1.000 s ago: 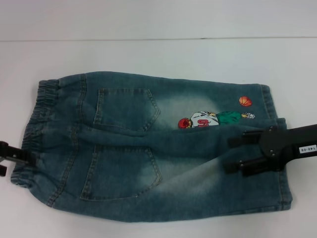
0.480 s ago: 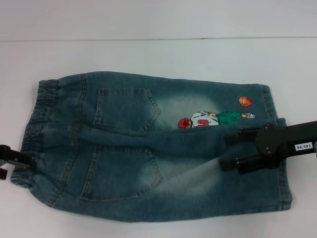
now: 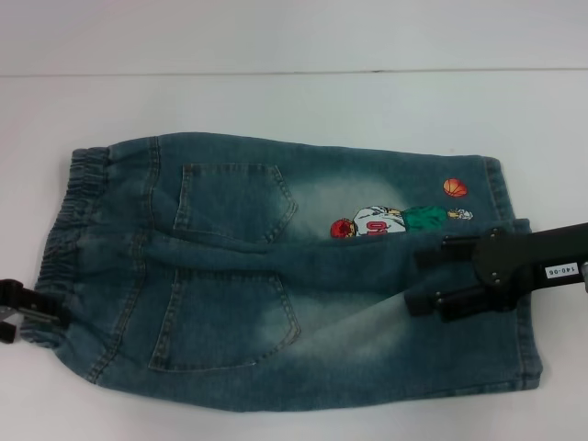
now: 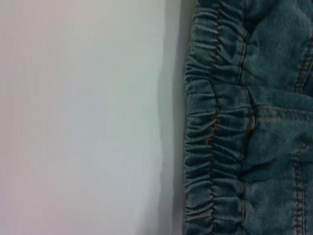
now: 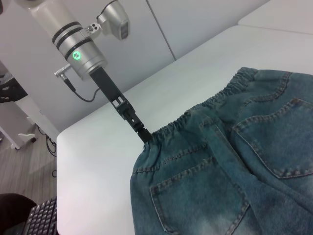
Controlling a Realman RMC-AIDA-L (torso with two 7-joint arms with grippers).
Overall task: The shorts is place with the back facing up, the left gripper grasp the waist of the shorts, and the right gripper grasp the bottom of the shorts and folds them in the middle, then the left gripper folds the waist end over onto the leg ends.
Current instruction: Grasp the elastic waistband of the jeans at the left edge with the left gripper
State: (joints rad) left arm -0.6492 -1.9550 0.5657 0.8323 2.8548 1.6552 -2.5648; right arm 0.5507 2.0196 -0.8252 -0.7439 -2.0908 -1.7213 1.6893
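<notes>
Head view: my left gripper [image 3: 16, 310] at the waist of the shorts [image 3: 57, 241], grip indeterminable; my right gripper [image 3: 424, 276] spread above leg ends [image 3: 525, 363]. Pinch both layers squarely.

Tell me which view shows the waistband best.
Left wrist view: the waistband runs down it close up, with gathers and stitching clear. Head view shows its whole length small at the shorts' left end. Right wrist view shows it obliquely, farther off.

head: overhead, downward | left wrist: close on waist of the shorts [image 4: 215, 147] | right wrist: oblique, shares waist
</notes>
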